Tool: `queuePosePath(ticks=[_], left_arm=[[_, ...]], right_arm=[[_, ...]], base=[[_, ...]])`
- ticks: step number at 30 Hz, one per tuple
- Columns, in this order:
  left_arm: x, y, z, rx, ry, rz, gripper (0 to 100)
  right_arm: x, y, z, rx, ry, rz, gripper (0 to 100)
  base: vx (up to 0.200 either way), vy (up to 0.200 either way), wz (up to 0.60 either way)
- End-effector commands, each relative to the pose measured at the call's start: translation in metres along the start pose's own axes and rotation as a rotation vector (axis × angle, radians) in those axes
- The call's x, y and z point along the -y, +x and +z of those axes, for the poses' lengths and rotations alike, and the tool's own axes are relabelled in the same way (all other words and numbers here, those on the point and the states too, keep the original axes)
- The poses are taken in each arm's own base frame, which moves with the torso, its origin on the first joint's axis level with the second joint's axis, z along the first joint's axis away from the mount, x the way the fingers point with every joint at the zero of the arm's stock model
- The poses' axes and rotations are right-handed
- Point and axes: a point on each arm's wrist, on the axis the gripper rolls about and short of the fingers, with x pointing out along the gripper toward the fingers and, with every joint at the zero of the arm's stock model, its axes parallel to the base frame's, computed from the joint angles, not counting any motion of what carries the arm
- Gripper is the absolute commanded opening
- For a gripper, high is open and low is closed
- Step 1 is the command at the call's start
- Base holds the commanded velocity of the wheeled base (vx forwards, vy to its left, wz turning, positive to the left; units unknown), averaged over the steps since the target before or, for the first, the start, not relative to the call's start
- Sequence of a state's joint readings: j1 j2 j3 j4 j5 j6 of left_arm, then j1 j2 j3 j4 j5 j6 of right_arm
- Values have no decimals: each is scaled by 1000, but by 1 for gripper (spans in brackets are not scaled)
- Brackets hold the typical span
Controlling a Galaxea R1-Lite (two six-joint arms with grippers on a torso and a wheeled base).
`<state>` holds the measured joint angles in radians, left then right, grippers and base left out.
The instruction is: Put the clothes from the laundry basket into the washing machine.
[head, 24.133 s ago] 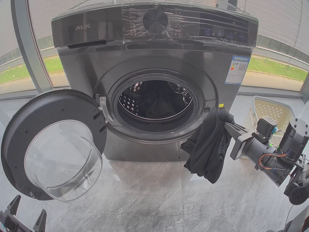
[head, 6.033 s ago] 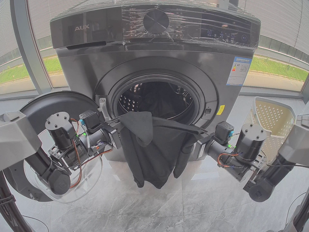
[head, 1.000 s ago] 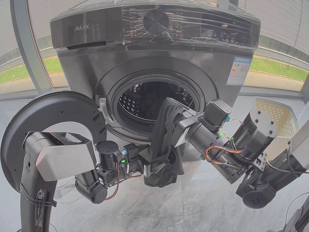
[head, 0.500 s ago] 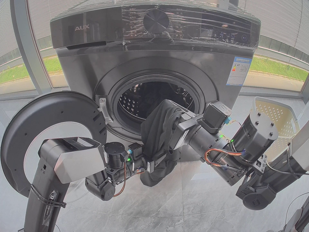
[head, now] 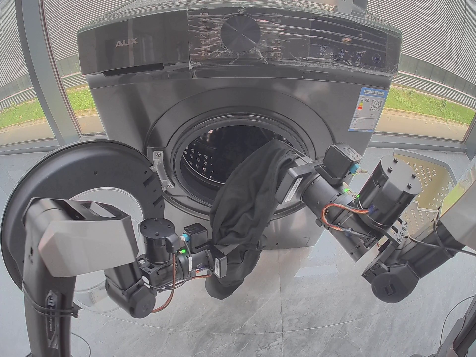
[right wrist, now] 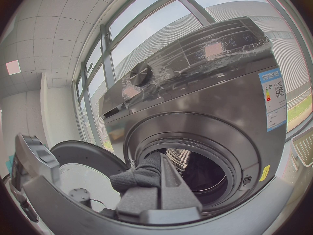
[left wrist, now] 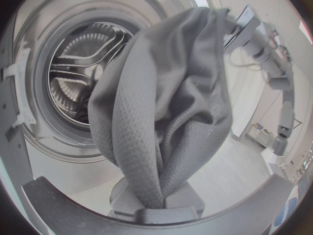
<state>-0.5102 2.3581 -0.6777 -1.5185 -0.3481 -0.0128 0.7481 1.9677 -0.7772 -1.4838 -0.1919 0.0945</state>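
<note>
Hanging garment (head: pixel 248 197) pinched in left tool (left wrist: pixel 156 206)

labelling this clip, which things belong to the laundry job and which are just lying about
Job: black garment, left gripper, right gripper, washing machine, open door, laundry basket.
Lying about: window frame, tiled floor.

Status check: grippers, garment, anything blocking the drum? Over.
Right gripper shut on black garment at the drum mouth. Left gripper shut on its lower folds. Garment mostly hangs outside the washing machine. Door open wide, nothing blocking.
</note>
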Motion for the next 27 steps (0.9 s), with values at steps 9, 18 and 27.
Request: queuePosePath(ticks=[9, 18, 27], left_arm=[[46, -118, 89, 149, 14, -172, 0], [33, -121, 102, 205, 34, -113, 0], [32, -122, 103, 208, 43, -100, 0]], right_arm=[[25, -6, -51, -163, -43, -66, 0], [24, -34, -73, -301, -55, -47, 0], [29, -50, -68, -339, -60, -72, 100]], base=[[0, 0, 0], [0, 0, 0], [0, 0, 0]])
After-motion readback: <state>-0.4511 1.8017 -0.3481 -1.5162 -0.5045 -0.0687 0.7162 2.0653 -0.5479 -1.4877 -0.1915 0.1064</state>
